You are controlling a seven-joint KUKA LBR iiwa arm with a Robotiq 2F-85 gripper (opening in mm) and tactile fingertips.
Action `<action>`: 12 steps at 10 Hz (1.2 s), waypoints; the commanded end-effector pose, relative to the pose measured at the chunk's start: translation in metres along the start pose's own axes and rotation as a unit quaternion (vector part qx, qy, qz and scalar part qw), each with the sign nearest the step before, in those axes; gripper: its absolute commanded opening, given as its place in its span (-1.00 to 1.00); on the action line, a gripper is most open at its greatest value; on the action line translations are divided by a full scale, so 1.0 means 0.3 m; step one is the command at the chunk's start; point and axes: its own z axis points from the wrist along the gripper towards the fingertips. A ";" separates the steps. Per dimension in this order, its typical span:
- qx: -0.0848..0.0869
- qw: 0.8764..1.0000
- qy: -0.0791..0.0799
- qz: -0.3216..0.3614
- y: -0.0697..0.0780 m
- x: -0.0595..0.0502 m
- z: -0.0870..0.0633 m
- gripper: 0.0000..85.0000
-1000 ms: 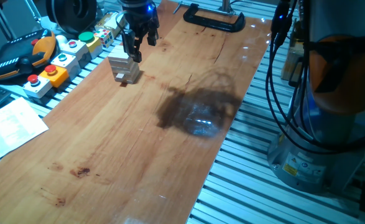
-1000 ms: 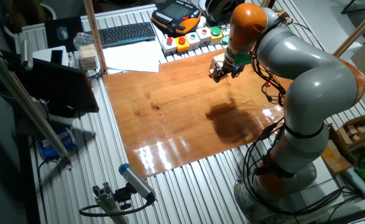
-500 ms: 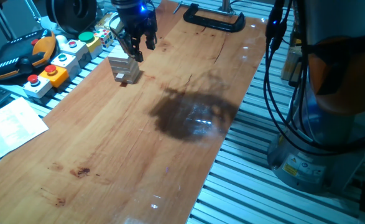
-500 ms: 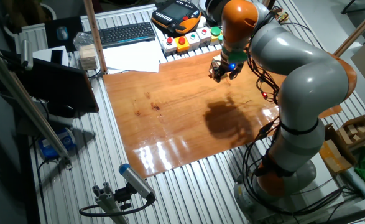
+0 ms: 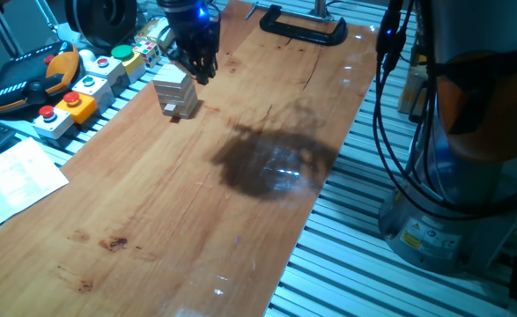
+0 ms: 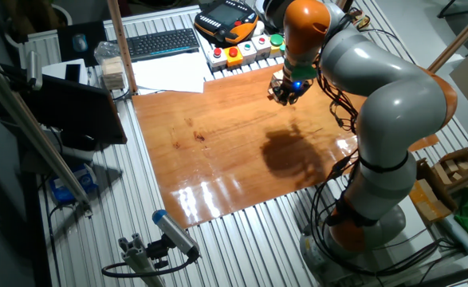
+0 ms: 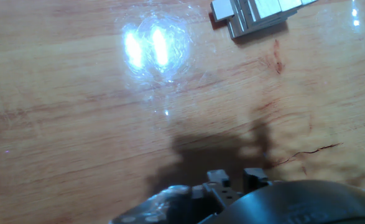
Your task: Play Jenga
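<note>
The Jenga tower point(image 5: 173, 92) stands on the wooden table point(image 5: 240, 220), near the far left edge, just beside the grey button boxes point(image 5: 73, 97). It is a small stack of pale blocks, and one block near the bottom sticks out a little toward the front. In the hand view the tower point(image 7: 257, 14) shows only at the top edge, so the hand is not pointing straight at it.

The gripper point(image 5: 198, 69) hangs high above the table, off to the side of the tower and well clear of its top. Its two fingers look nearly closed with nothing between them — but the view is small and dark there, so I am not fully sure. In the other fixed view the gripper point(image 6: 286, 93) hides most of the tower.

The step in hand looks like lining up for a push or a pull on one block. No loose block lies on the table that I can see.

Next, the fingertips need to come down level with one block and touch only that one — softly, or the whole tower may tip over.
</note>
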 end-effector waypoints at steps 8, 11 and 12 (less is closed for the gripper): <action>-0.007 1.000 0.008 0.006 -0.019 -0.021 0.026 -0.98; -0.012 1.000 0.006 0.005 -0.027 -0.051 0.061 -0.98; -0.014 1.000 0.008 0.007 -0.019 -0.067 0.077 -0.98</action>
